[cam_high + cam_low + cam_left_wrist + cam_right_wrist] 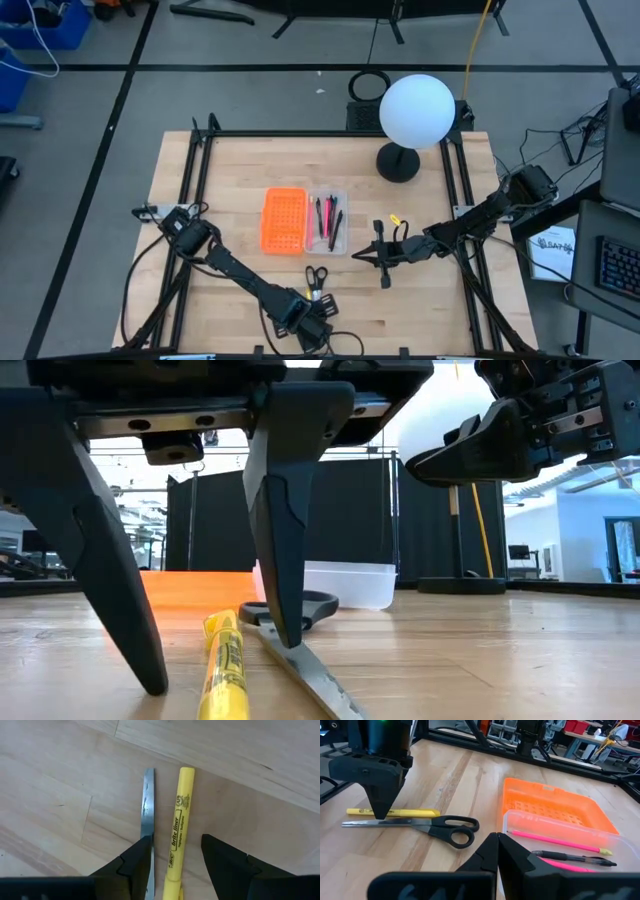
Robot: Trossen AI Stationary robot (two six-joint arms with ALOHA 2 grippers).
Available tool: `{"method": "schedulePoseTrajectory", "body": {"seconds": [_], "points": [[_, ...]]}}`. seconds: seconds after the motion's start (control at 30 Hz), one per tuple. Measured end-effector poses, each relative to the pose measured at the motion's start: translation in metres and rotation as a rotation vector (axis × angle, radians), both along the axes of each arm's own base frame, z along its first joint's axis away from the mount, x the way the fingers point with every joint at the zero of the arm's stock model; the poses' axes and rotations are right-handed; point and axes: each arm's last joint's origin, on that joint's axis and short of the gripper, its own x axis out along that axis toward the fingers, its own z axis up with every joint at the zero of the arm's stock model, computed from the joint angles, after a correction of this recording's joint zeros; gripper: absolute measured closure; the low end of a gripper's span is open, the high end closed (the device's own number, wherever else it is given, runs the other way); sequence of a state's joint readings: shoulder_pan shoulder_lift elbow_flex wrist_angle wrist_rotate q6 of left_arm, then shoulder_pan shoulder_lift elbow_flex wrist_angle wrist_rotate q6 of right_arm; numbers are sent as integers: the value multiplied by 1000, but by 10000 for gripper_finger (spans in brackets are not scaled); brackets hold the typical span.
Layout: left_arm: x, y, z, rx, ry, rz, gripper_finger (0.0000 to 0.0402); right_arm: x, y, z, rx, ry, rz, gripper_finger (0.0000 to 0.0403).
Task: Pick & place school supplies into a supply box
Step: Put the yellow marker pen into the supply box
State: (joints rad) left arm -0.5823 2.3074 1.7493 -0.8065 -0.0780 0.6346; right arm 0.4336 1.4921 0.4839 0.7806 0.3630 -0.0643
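A yellow highlighter (177, 830) and scissors with black handles (435, 825) lie side by side on the wooden table near its front edge. My left gripper (175, 845) is open and points down. Its fingers stand on either side of the highlighter, and one fingertip (288, 635) is over the scissors' blade (148, 805). The clear supply box (520, 822) holds pink and black pens (555, 840) and stands next to the orange perforated tray (283, 220). My right gripper (497, 847) is shut and empty, above the table to the right of the box. My left gripper has one fingertip (140, 852) at the scissors' blade (149, 827), coming from above. I cannot tell whether it touches the blade. The highlighter lies between the fingers, along the gap, flat on the table and untouched.
A white globe lamp (418, 110) stands on a black base at the table's far right. Black frame rails (195, 170) run along the left and right sides. Bare wood lies between the scissors and the table's right rail.
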Motion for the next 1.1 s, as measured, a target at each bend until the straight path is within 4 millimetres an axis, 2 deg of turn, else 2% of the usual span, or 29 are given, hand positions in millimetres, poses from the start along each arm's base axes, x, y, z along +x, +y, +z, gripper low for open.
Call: {"method": "schedulePoseTrajectory", "body": {"seconds": [0.57,0.87,1.1], "points": [[-2,2,0,-76,88,-40,220,0,0,0,0,0,0,403],[-2,4,-1,-88,106,-40,307,0,0,0,0,0,-1,403],[-4,4,-1,-103,133,-105,360,0,0,0,0,0,-1,403]]}}
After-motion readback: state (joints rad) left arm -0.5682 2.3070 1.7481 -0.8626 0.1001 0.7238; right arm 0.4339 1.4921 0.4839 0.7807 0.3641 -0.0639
